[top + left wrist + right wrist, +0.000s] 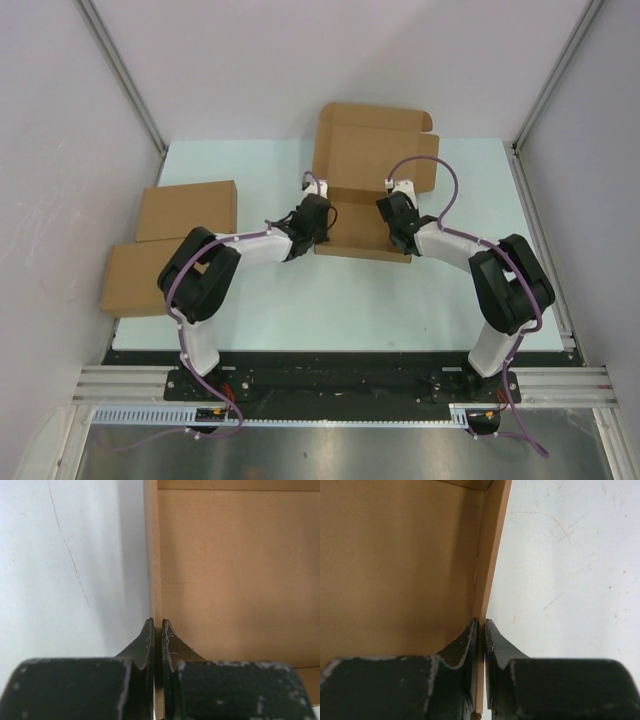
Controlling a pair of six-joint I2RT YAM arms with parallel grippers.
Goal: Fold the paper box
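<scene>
On pale table [260,300], white walls [60,100], left fingers [146,642], right fingers [467,645] pinching paper box [370,150]

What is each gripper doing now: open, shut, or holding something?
Left gripper: shut on the paper box, pinching its left wall.
Right gripper: shut on the paper box, pinching its right wall.

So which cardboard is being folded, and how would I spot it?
On the pale table, look at the far middle edge. The paper box lies there half open, flaps spread, the left hand and right hand each pinching a raised side wall. Unlike it, the two flat boxes at the left are closed.
</scene>
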